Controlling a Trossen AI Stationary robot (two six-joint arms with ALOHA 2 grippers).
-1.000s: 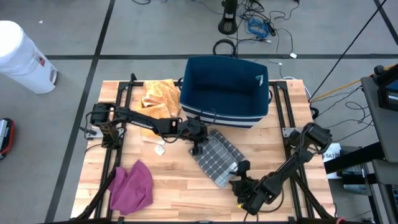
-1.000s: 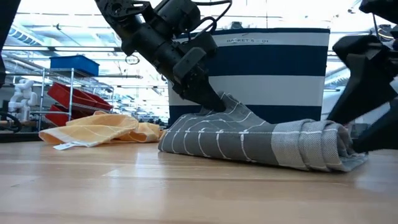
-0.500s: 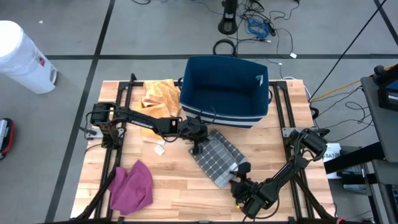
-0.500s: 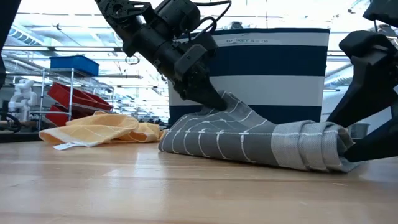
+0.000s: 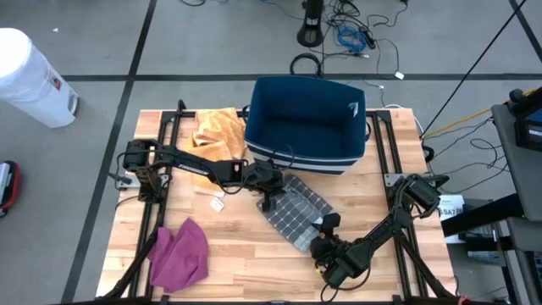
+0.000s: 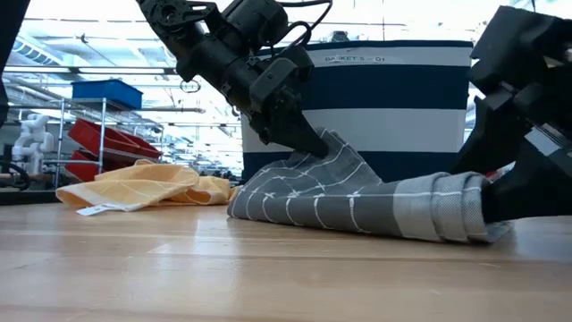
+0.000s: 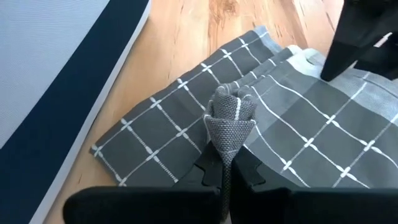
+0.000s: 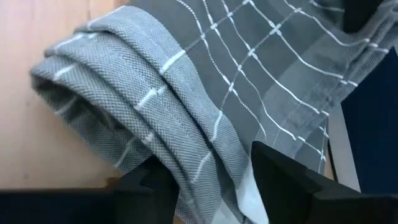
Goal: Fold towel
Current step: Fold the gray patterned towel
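Where the left tool (image 7: 227, 167) pinches it, the woven grey towel (image 7: 267, 118) bunches.

The right gripper (image 6: 500, 192) blocks the near-right end of the grey towel (image 6: 357, 201) in the low view, so that corner can't be made out. The striped basket (image 6: 393, 98) hides the table's far side, and the towel covers its base.

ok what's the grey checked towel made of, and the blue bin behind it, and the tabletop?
Grey towel: woven cloth, likely cotton, matte; the weave shows up close and it bunches in soft folds. Blue bin: seemingly fabric-sided, navy with white stripes, dull finish; whether it has a stiff liner is not visible. Table: wood planks, light with a smooth, slightly glossy surface; grain and board seams show.
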